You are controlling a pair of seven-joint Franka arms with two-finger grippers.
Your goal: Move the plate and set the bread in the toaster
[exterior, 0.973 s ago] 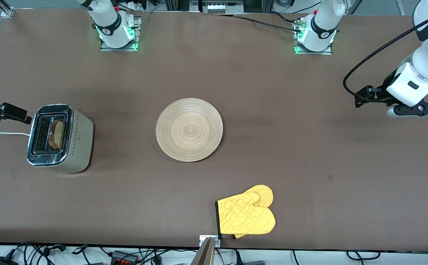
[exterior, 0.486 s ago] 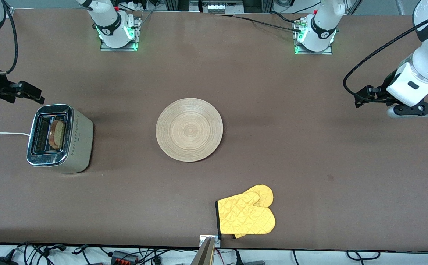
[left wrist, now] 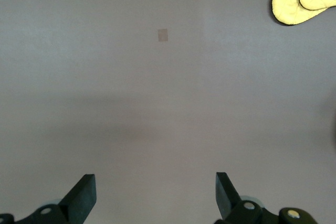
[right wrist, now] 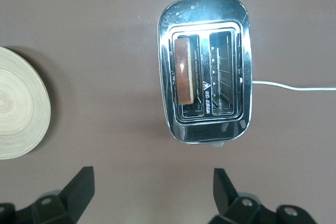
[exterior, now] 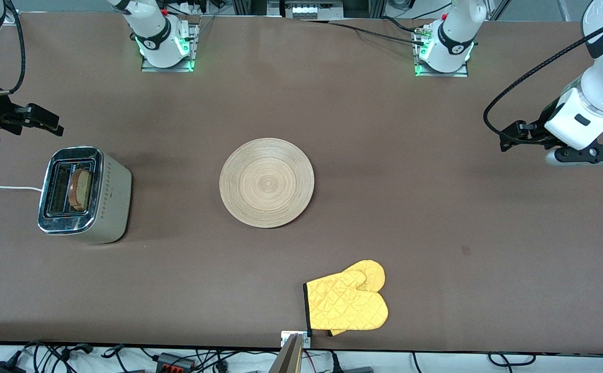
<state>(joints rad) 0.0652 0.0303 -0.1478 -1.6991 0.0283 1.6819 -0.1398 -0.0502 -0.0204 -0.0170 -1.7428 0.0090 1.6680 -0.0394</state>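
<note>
Brown table (exterior: 436, 217): bread (exterior: 81, 189) upright in toaster (exterior: 85, 194), edge-on toward plate (exterior: 266, 182).

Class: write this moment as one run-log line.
bread: in toaster slot | plate: mid-table, bare | left claw: open, over table | right claw: open, near toaster

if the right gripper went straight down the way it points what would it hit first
Probably bare table: the open right gripper points down at brown surface just short of the toaster, with the bread in one slot. Depth is unclear.
</note>
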